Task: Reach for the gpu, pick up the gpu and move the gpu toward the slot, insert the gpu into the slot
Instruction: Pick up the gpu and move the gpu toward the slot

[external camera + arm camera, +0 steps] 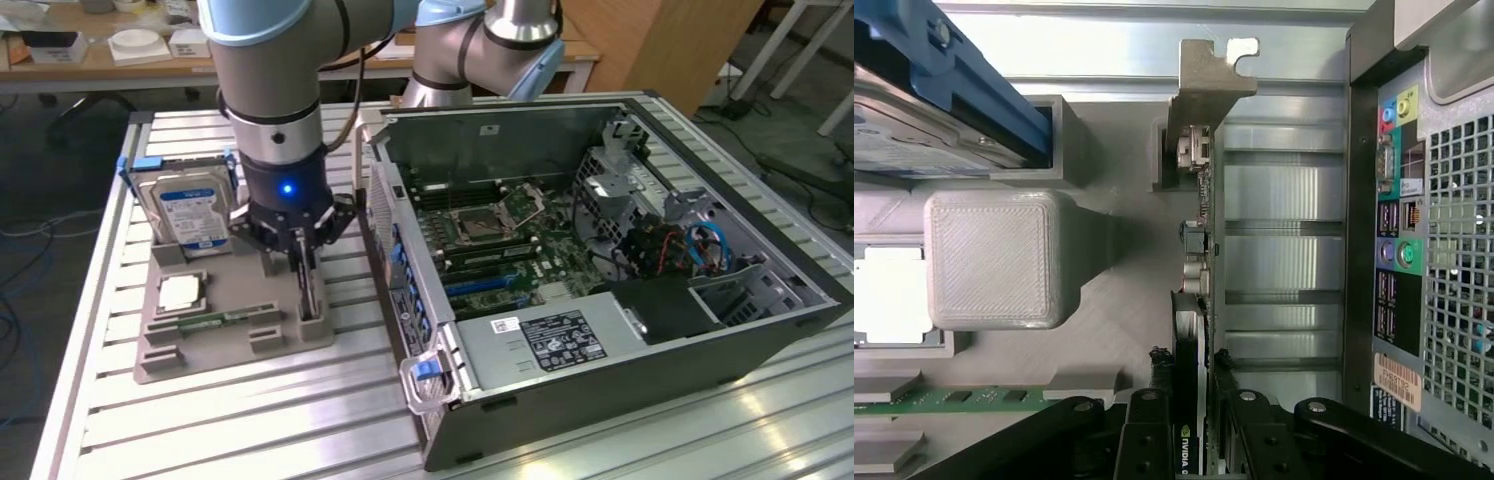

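free: table strip (1284,190) between gpu (1196,245) and case (1399,200) | blocking — hard drive (904,120), holder post (994,255)

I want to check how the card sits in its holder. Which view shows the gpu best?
The wrist view: the gpu stands edge-on in the grey holder, its metal bracket clear at the far end, the near end at the gripper. In the exterior view it is a thin dark strip under the gripper, partly hidden.
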